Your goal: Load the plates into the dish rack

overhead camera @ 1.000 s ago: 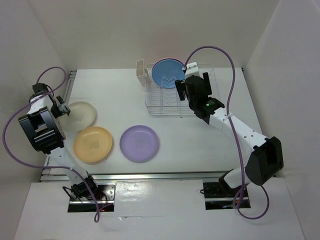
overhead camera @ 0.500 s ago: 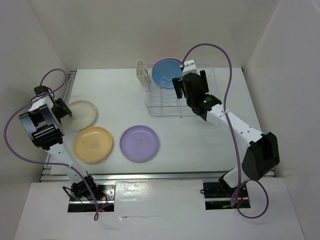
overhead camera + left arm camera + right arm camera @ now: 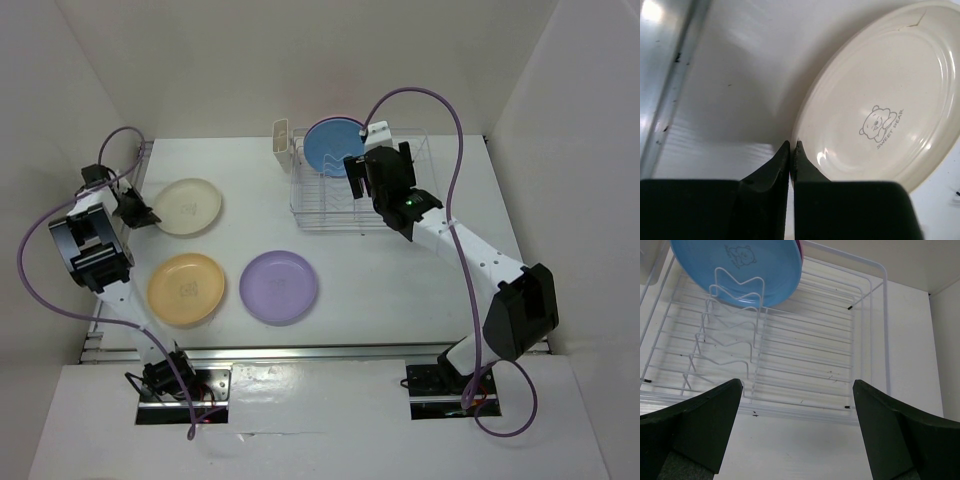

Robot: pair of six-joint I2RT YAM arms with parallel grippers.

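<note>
My left gripper (image 3: pixel 141 212) (image 3: pixel 791 145) is shut on the left rim of the cream-white plate (image 3: pixel 187 206) (image 3: pixel 880 115), which has a small bear print. The orange-yellow plate (image 3: pixel 186 289) and the purple plate (image 3: pixel 279 286) lie flat on the table nearer the front. In the dish rack (image 3: pixel 320 206) (image 3: pixel 805 355) the blue plate (image 3: pixel 334 146) (image 3: pixel 740 270) stands upright at the far end, with a pink plate's edge (image 3: pixel 800 247) behind it. My right gripper (image 3: pixel 376 172) (image 3: pixel 796 386) hangs open over the rack's near edge, holding nothing.
A cream cutlery cup (image 3: pixel 281 141) hangs on the rack's left end. White walls enclose the table on the left, back and right. A metal rail (image 3: pixel 670 75) runs along the table's left edge, close to my left gripper.
The left gripper went from open to shut on the cream-white plate's rim and the plate moved back and to the right. The right gripper shifted slightly left over the rack.
</note>
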